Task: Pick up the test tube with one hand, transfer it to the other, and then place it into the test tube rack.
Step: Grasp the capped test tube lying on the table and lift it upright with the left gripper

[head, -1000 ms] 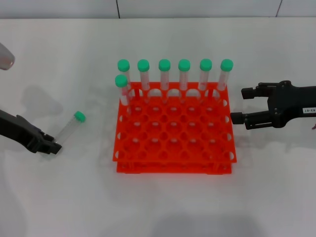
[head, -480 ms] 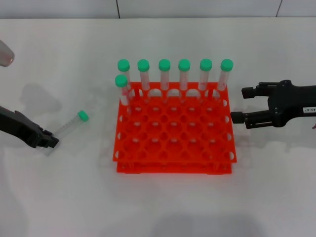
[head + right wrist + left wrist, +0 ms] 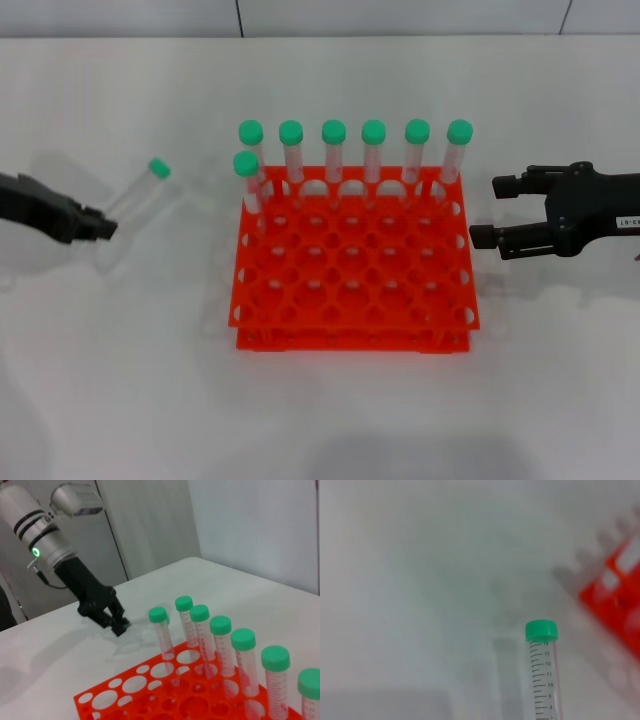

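My left gripper is shut on the bottom end of the test tube, left of the test tube rack. The tube is clear of the table and slants up toward the rack, green cap uppermost. From the left wrist, the tube shows with its printed scale, and a corner of the rack lies beyond it. My right gripper, the one with a white label, hovers open just off the rack's right side with nothing in it. The right wrist view shows the left gripper across the rack.
Several green-capped tubes stand along the rack's far row, and one more stands in the second row at the left corner. The rack's nearer holes hold nothing. A white tabletop surrounds the rack.
The left gripper has raised the tube off the table and carried it toward the far side. The tube now slants up in the air. The right gripper has stayed put.
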You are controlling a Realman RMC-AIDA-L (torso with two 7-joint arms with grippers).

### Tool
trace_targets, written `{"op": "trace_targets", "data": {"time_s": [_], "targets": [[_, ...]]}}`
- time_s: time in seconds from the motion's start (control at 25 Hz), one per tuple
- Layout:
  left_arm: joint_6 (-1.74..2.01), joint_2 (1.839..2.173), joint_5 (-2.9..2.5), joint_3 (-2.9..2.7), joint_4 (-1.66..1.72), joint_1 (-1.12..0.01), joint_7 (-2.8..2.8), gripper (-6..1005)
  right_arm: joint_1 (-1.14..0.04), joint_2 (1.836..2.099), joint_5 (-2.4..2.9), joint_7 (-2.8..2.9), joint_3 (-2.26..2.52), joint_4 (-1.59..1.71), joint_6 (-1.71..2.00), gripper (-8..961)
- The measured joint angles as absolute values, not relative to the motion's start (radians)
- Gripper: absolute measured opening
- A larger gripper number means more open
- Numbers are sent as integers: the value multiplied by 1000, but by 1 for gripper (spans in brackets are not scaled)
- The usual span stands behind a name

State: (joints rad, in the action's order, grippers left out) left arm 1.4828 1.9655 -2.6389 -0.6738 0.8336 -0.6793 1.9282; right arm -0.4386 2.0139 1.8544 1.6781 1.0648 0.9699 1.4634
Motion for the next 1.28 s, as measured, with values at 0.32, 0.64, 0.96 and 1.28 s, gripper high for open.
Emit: {"op": "trace_targets", "data": {"time_s": [0.32,0.64,0.96,1.28], "targets": [[1474,1951,-2463,-661,886,-655,1879,193,-438,2013,1851,1678,1064,969,1452,844],[1468,1956,-2331,-661,886,-662,1789,194,-439,2013,1842,1678,1063,969,1448,843],[1448,1958,-2205,-669,879,-675,1730,195,-440,2013,1841,1678,1063,969,1441,843],[1425,1994,-2132,-673,868,-699,1655,196,-439,2011,1832,1678,1063,969,1435,843]]}}
